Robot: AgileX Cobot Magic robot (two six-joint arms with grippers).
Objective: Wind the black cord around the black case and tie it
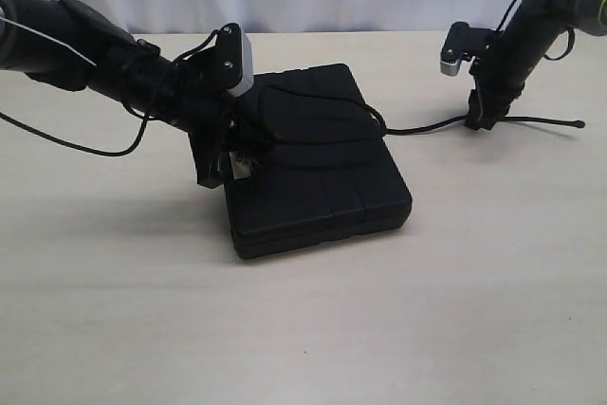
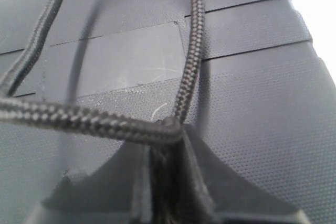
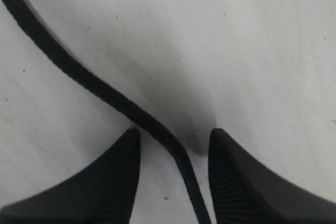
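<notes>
The left hand (image 1: 232, 163) is down at the left edge of the black case (image 1: 322, 196), its fingers (image 2: 210, 182) pressed together on the black cord (image 2: 189, 66). In the left wrist view the cord comes in from one side, bends sharply where the fingers pinch it, and from that bend a second strand climbs away over the textured lid of the case (image 2: 252, 129). A third strand crosses the lid further off.

The right hand (image 1: 482, 120) is well apart from the case, on the right, with its fingertips down at the worktop (image 1: 303, 329). Its jaws stand partly open. The right wrist view shows the cord (image 3: 68, 66) lying on the pale worktop (image 3: 252, 51) and passing into the gap at the right hand (image 3: 173, 145), close to one finger and clear of the other, so nothing is clamped there.

The case lies flat near the middle of the worktop. In the exterior view the cord (image 1: 427, 126) loops over the top of the case, leaves it at the right edge, runs along the worktop to the right hand and goes on beyond it to the right
</notes>
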